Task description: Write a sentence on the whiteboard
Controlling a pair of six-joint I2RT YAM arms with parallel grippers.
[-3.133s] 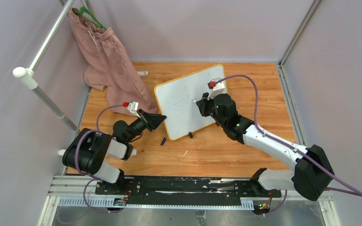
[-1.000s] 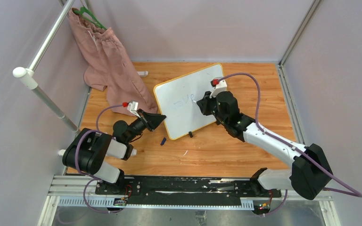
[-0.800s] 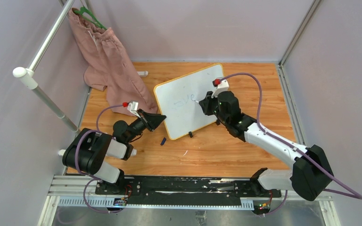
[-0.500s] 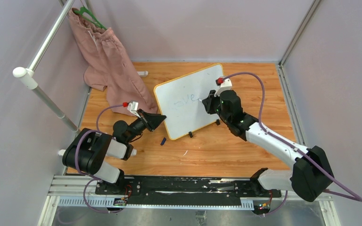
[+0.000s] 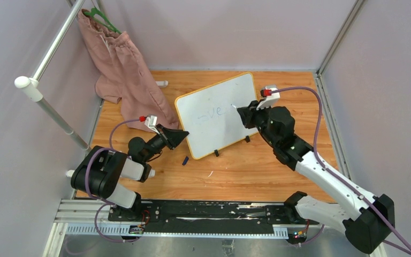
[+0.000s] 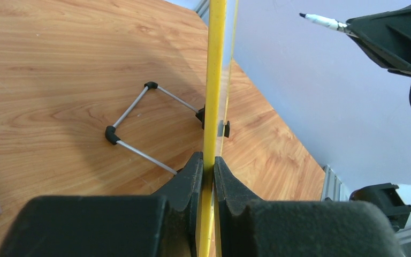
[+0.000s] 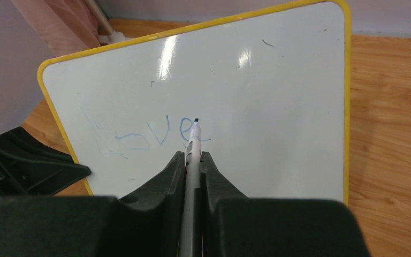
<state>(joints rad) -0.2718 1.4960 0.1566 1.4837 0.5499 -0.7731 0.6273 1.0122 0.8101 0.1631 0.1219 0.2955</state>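
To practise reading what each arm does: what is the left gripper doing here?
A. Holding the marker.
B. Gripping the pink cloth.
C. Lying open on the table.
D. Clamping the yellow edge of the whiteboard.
D: the left wrist view shows the left gripper with its jaws shut on the yellow frame of the whiteboard, which stands upright between them.

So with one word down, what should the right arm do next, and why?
Probably bring the marker onto the whiteboard, right of the "e" or on a line below, and start the next word. Only "Love" is written, the left wrist view shows the tip off the surface, the right gripper is shut on the marker, and the left gripper clamps the board's edge.
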